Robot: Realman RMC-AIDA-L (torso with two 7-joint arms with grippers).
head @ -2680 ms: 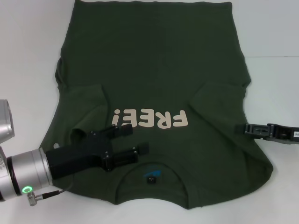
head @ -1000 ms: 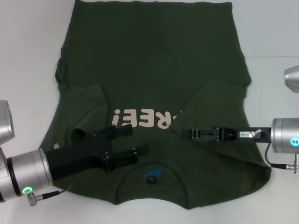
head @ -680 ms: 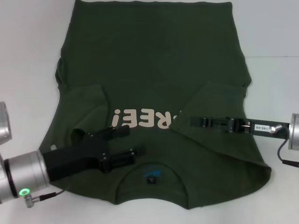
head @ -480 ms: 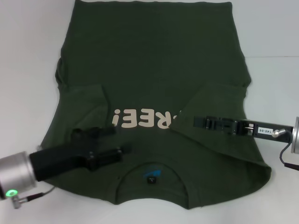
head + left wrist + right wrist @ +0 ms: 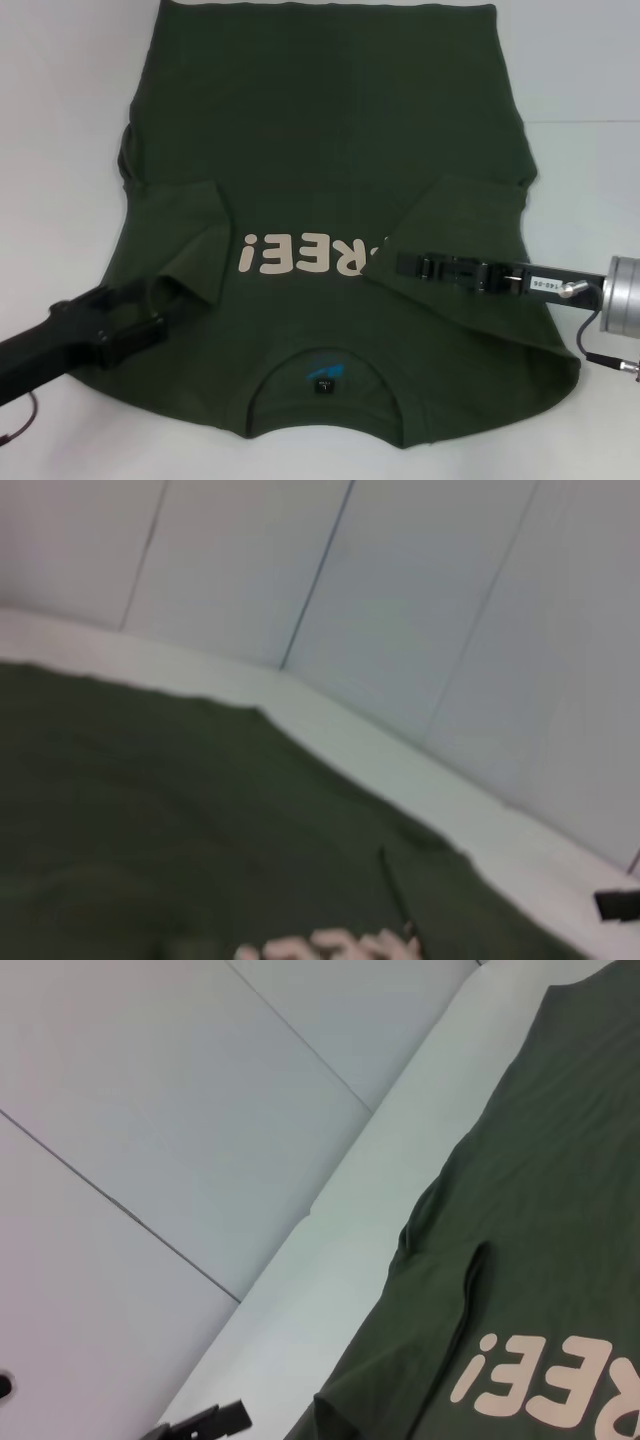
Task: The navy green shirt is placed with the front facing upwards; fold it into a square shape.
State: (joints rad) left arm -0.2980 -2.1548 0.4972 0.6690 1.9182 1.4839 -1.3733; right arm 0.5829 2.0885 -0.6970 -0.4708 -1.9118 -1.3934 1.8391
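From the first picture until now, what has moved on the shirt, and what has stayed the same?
The left gripper has drawn back from beside the collar toward the shirt's left edge, holding nothing. The right gripper came in from the right edge and carried the right sleeve inward, so its fold now covers the first letter of the lettering. The navy green shirt body and left sleeve stayed put.

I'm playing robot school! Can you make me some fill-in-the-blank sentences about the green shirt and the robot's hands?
1. The cream letters on the navy green shirt spell ____.
2. Both sleeves are folded ____ onto the shirt's body.
3. The right gripper lies over the folded ____ sleeve.
4. The small label inside the neck is ____.

Missing words: FREE!; inward; right; black
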